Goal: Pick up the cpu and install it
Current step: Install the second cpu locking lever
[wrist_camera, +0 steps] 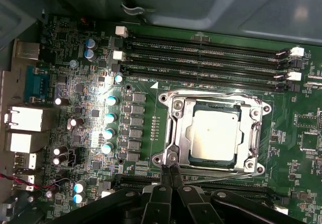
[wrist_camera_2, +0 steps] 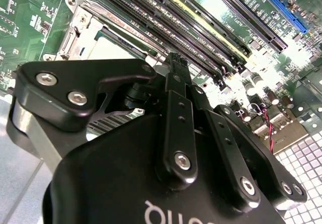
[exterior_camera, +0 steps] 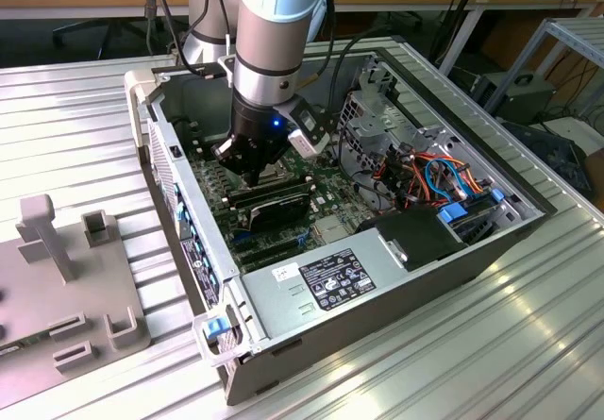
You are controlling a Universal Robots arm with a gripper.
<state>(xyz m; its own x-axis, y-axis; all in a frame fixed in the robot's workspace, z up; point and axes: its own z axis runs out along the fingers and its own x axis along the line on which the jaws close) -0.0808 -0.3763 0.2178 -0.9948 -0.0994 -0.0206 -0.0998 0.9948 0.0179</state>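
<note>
I've got the small flat square silver-grey cpu (wrist_camera: 214,135) seated in the metal socket frame (wrist_camera: 177,118), my black fingers (wrist_camera: 167,176) pressed together at its corner, so I judge locking it down is in hand.

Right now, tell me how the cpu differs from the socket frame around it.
In the first wrist view, the cpu is a solid, dull silver-grey square plate, while the socket frame is a shinier metal border, open in the middle. The cpu is smaller and lies inside the socket frame, which surrounds it. Both lie flat on the green motherboard. The gripper sits at the frame's edge.
</note>
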